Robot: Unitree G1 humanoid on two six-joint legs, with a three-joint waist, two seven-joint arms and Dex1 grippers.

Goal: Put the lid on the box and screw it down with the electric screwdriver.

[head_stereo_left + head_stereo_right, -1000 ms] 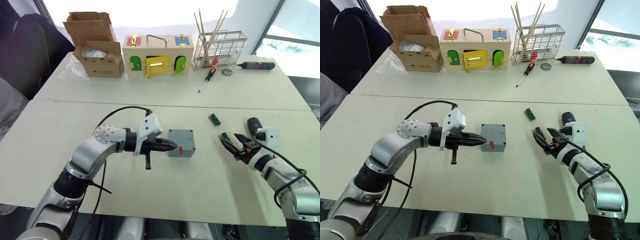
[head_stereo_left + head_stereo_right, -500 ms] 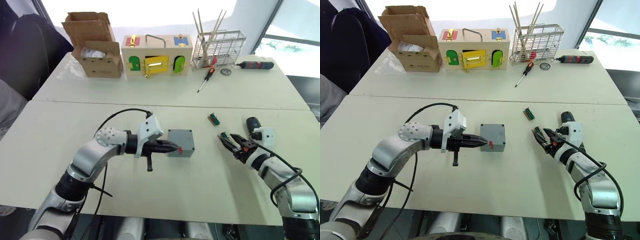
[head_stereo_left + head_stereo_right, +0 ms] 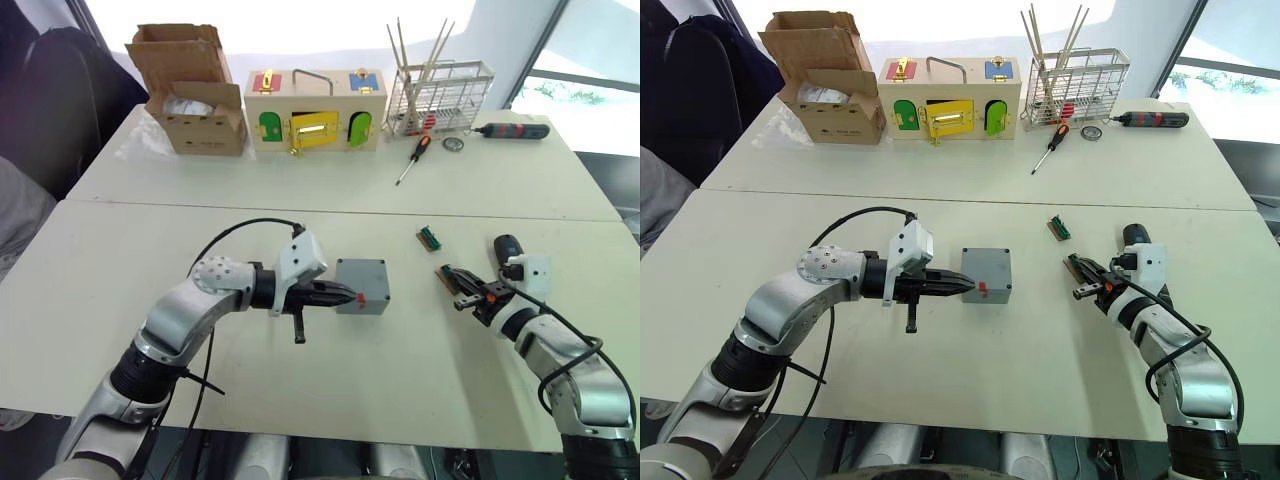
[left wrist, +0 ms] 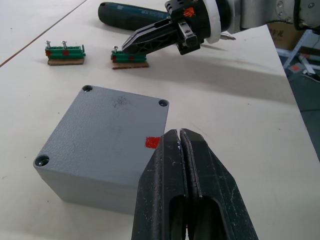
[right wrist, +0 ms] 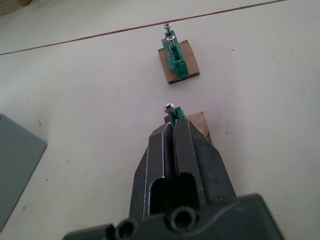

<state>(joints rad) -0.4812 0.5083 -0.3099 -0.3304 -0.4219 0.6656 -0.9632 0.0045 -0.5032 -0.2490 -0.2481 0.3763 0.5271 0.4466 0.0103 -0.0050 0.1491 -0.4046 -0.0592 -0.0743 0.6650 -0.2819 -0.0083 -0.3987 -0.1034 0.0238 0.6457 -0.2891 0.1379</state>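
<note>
- The box (image 3: 362,286) sits on the near table (image 3: 400,370), about midway between its left and right edges, with the lid (image 4: 102,127) already seated on top and three corner holes showing empty in the left wrist view.
- The left gripper (image 3: 348,296) has its fingers pressed together, gripping nothing; its tips lie at the box's left side by the small red mark (image 4: 152,142), steadying it by the look of it.
- The right gripper (image 5: 173,121) is well to the right of the box. Its fingers are closed on a screw in a green screw holder (image 5: 174,115) on a cardboard pad, another screw head poking up just past the tips.
- A second green screw holder (image 5: 175,54) lies further toward the table's far edge.
- The electric screwdriver (image 4: 131,16) lies flat just beyond the right gripper, toward the right edge, its long axis running roughly front to back.
- In my judgement the right arm is much the nearer to both screws and driver, so the coming move is its own: from there the box lies to its left.
</note>
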